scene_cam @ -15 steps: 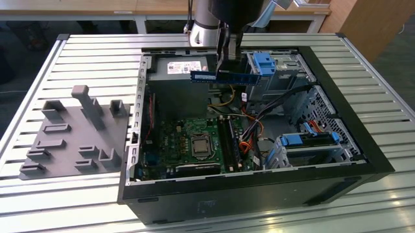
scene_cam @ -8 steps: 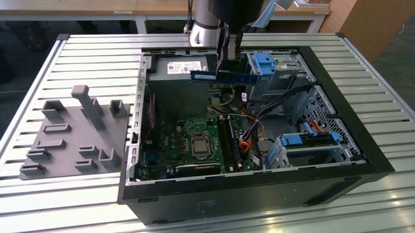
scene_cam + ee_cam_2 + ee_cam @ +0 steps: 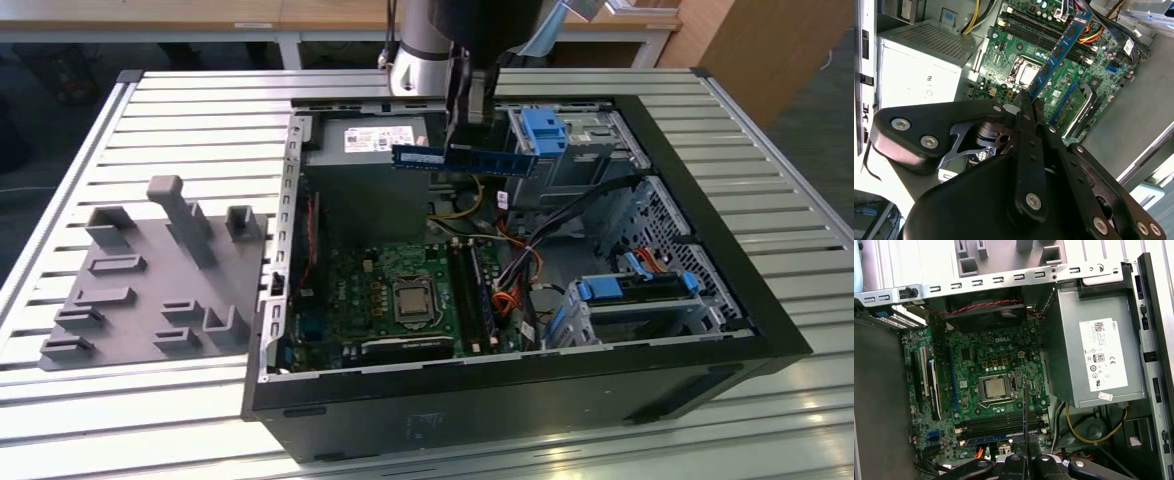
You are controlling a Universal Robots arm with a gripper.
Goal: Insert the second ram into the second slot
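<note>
The second ram (image 3: 463,158), a thin blue stick with dark chips and a white label, hangs level above the open computer case (image 3: 694,330). My gripper (image 3: 466,143) is shut on its upper edge. In the second wrist view the ram (image 3: 1058,52) runs out from the gripper (image 3: 1029,102) over the green motherboard (image 3: 1019,50). The first wrist view has it edge-on (image 3: 1024,415) over the memory slots (image 3: 999,421), above the gripper (image 3: 1024,460). A blue stick (image 3: 1004,437) sits in one slot; the dark slots beside it are bare.
A grey power supply (image 3: 367,145) fills the case's back corner, left of the held stick in the exterior view. Blue drive-bay brackets (image 3: 547,128) and orange and black cables (image 3: 514,275) lie on the exterior view's right. A grey holder fixture (image 3: 160,270) stands outside the case on the left.
</note>
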